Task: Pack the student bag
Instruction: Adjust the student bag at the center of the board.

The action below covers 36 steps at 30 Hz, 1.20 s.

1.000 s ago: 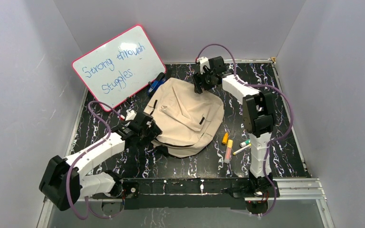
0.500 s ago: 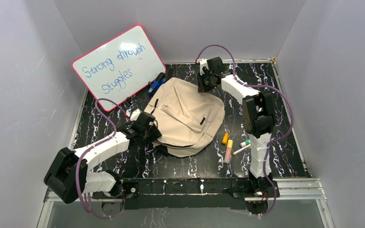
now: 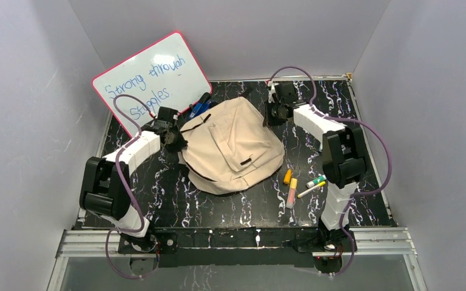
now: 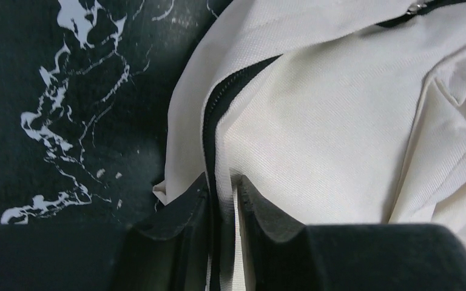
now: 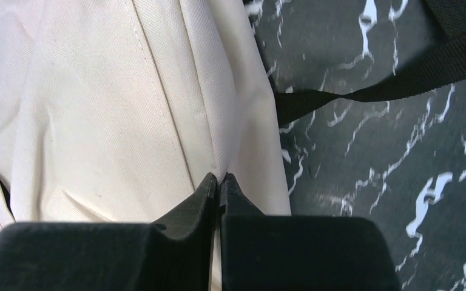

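Beige student bag [image 3: 233, 148] sits centred on the table [image 3: 364, 200], spanning between the arms: left gripper [image 4: 223, 191] pinches its zipper [image 4: 208, 139] edge, right gripper [image 5: 219, 182] nips the opposite seam [image 5: 158, 79], each nearest its own side.

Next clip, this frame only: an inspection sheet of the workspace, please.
Surface: black marbled table.
Job's things: student bag slumped mid-table.
Clutter: markers right of the bag; blue pen-like items behind it.
Grippers: left gripper shut on the bag's zipper edge; right gripper shut on a fabric seam.
Cables: purple cables loop off both arms, not snagged.
Surroundings: grey walls; whiteboard leaning back-left.
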Tool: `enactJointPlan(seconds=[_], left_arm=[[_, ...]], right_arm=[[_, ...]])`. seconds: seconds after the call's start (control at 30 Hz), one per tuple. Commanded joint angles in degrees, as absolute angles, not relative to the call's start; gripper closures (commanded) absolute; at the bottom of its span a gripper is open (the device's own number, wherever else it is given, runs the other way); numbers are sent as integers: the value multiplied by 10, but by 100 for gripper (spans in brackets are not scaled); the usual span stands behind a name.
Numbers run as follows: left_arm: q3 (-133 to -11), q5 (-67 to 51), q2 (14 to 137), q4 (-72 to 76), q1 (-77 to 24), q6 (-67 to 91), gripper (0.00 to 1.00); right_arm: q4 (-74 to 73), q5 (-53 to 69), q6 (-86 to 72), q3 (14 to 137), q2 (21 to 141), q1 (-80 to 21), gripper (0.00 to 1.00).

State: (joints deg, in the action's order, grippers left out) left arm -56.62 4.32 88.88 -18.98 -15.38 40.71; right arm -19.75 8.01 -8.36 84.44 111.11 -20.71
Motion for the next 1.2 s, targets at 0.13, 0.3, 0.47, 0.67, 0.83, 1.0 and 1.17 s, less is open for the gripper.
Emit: enactJointPlan(seconds=[0.13, 0.3, 0.47, 0.67, 0.83, 1.0, 1.17], left_arm=[[-600, 79, 877, -248, -135, 317, 60], [-603, 71, 815, -248, -134, 294, 39], [-618, 16, 762, -249, -138, 297, 32], [-543, -22, 755, -242, -151, 326, 32], [-475, -55, 742, -203, -152, 353, 32], [-450, -75, 752, -170, -152, 362, 39], [-447, -78, 775, -149, -152, 351, 54]], right_arm=[[-181, 25, -128, 723, 1003, -209, 81], [-170, 5, -116, 689, 947, -210, 52], [-133, -11, -91, 653, 874, -209, 24], [-87, 124, 15, 621, 819, -265, 21], [-77, 142, 105, 615, 829, -355, 18], [30, 176, 200, 563, 841, -370, 16], [71, 255, 381, 542, 854, -371, 12]])
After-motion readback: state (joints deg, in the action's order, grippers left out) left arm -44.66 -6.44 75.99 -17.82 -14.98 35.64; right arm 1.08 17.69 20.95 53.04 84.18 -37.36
